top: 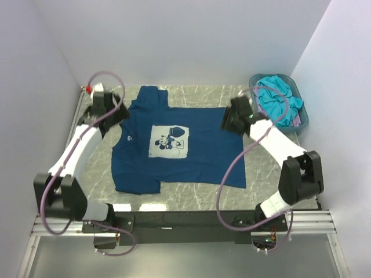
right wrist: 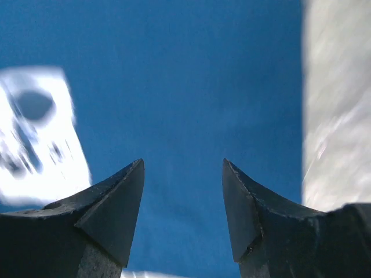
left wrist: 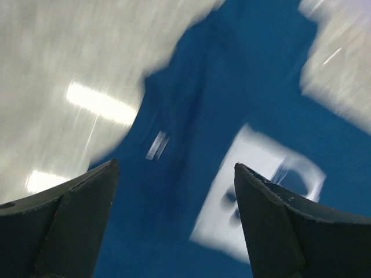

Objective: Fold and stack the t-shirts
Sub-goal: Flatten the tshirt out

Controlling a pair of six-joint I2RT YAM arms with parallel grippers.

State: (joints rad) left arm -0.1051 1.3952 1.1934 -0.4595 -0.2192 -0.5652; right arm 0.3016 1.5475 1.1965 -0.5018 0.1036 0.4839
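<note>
A dark navy t-shirt (top: 197, 156) with a white chest print (top: 168, 141) lies spread flat on the marble table (top: 197, 196). My left gripper (top: 120, 113) hovers by the shirt's left edge, open, with nothing between its fingers (left wrist: 174, 165); the blurred navy cloth (left wrist: 191, 104) and print (left wrist: 261, 191) show below it. My right gripper (top: 227, 121) hangs over the shirt's upper right edge, also open and empty (right wrist: 182, 162), with blue cloth (right wrist: 191, 87) beneath. A turquoise t-shirt (top: 278, 98) and a pale lilac one (top: 297, 123) lie bunched in the basket.
The teal plastic basket (top: 304, 109) stands at the back right corner of the table. Pale walls close in the left, back and right sides. A black rail with both arm bases runs along the near edge.
</note>
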